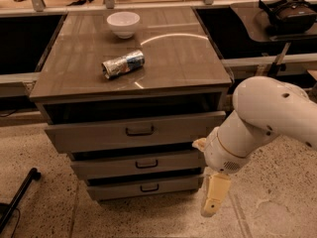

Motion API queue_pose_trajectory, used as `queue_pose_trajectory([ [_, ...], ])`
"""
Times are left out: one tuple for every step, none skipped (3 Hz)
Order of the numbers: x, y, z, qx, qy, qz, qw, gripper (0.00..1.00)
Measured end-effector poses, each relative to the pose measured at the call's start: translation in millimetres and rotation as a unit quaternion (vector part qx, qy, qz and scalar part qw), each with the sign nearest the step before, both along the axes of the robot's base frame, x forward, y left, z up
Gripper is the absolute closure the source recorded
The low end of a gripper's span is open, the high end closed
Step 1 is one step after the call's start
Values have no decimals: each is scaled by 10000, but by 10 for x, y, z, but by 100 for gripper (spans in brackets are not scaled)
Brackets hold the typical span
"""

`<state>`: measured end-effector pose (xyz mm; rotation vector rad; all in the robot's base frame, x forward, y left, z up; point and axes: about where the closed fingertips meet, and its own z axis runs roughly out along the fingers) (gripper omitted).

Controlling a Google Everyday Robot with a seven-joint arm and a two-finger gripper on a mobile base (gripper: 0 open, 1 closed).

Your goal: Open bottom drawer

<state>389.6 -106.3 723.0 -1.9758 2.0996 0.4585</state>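
Note:
The bottom drawer [119, 190] is the lowest and narrowest of three grey-beige drawer fronts on the cabinet, with a small dark bar pull [149, 187] at its centre. It stands slightly out from the cabinet, like the two drawers above it. My gripper [212, 207] hangs pointing down on the white arm [262, 118], just right of the bottom drawer's right end and close to the floor. It holds nothing that I can see and is apart from the pull.
A white bowl [123, 24] and a crushed can [123, 64] lie on the cabinet top [188, 58]. A black headset [287, 9] sits on a side table at the back right. A black chair leg stands on the speckled floor at the lower left.

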Motion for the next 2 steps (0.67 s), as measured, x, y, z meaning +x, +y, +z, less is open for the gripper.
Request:
queue_pose_trajectory([
  [-7,77,-117,78,101,98,9999,0],
  [62,412,-561,544,272,333,9976,0],
])
